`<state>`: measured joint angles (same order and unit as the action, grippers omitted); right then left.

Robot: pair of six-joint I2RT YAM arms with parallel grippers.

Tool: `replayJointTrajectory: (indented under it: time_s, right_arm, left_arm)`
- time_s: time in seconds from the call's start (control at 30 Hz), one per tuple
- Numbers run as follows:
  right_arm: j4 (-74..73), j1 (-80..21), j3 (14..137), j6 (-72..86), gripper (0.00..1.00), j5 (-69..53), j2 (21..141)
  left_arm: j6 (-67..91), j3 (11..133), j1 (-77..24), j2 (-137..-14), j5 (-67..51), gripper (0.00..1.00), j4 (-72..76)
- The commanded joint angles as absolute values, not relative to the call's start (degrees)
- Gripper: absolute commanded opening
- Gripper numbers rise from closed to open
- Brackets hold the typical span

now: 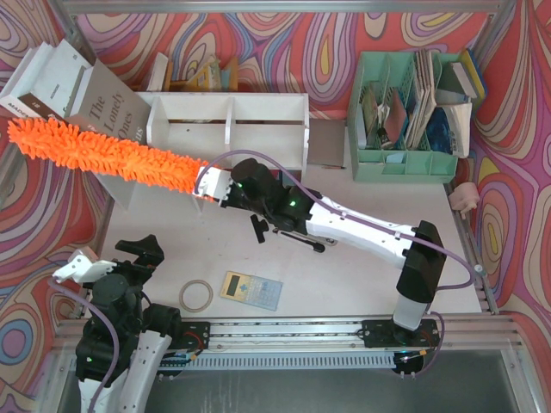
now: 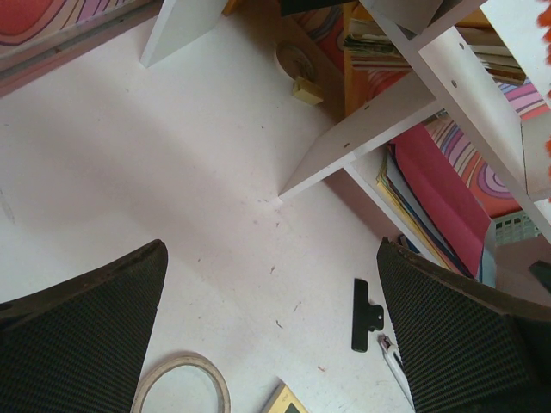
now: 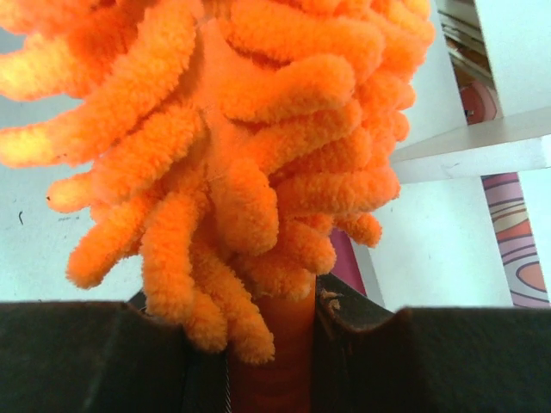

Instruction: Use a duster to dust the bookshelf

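Right wrist alone: fingers (image 3: 430,361) around duster (image 3: 241,155)

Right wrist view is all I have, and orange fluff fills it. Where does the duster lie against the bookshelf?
Observer: From above, the duster runs up and to the left from the right end effector, which is clamped on its handle. It crosses the tilted books at the left end of the bookshelf.
Operator: Is the left arm anywhere near it?
Observer: No. The left end effector is open and holds nothing. It is raised over the near-left part of the table, well apart from the duster.
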<state>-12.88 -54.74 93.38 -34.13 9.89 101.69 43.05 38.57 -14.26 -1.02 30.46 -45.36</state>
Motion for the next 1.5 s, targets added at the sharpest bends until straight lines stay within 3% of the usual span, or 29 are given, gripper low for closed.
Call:
replayJointTrajectory:
  time_s: [0.0, 0.63, 1.47]
  right_arm:
    - [-9.81, -55.20, 95.83, -33.23, 0.00, 11.38, 100.29]
    - [-8.60, -55.85, 84.39, -30.23, 0.00, 13.02, 99.04]
    - [-5.36, -57.11, 92.79, -30.31, 0.00, 10.49, 93.92]
  left_arm:
    - [42.40, 38.24, -14.30, -0.29, 31.50, 0.98, -45.86]
    - [42.43, 37.92, -14.27, -0.31, 31.39, 0.98, -45.35]
    - [42.27, 37.61, -14.24, -0.44, 30.86, 0.98, -44.82]
